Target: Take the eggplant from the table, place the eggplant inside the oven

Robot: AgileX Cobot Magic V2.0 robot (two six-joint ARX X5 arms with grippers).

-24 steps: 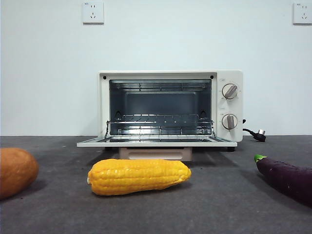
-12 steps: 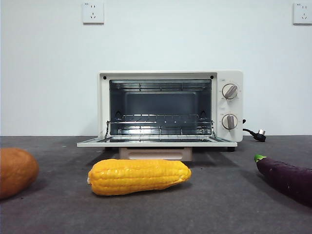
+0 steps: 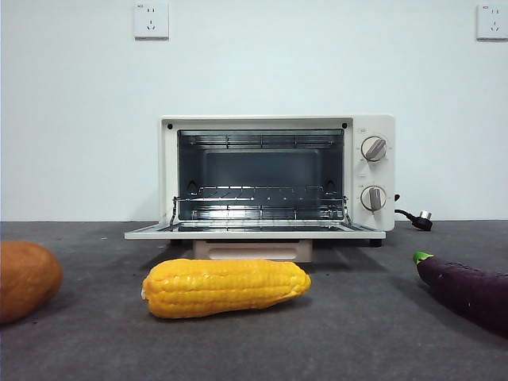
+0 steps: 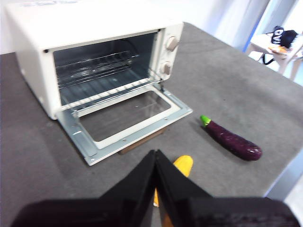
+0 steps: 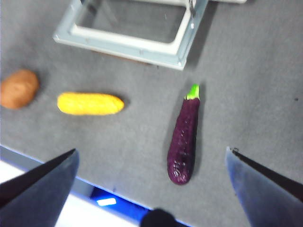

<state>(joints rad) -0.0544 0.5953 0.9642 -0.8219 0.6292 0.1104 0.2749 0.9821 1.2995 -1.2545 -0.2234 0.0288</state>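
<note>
The dark purple eggplant (image 3: 468,289) lies on the grey table (image 3: 357,333) at the right, green stem toward the oven; it also shows as eggplant (image 5: 183,140) and eggplant (image 4: 231,139). The cream oven (image 3: 278,175) stands at the back with its door folded down flat and the wire rack bare inside, also seen as oven (image 4: 90,52). High above the eggplant hangs my right gripper (image 5: 151,165), open, jaws wide apart. My left gripper (image 4: 155,158) hovers shut above the table in front of the oven door (image 4: 125,120). Neither arm appears in the front view.
A yellow corn cob (image 3: 226,287) lies in front of the oven door, also corn (image 5: 90,103). A round orange-brown vegetable (image 3: 28,279) sits at the left, also (image 5: 19,88). The table's front edge (image 5: 57,172) runs close in front of the eggplant. A power cord (image 3: 413,217) trails right of the oven.
</note>
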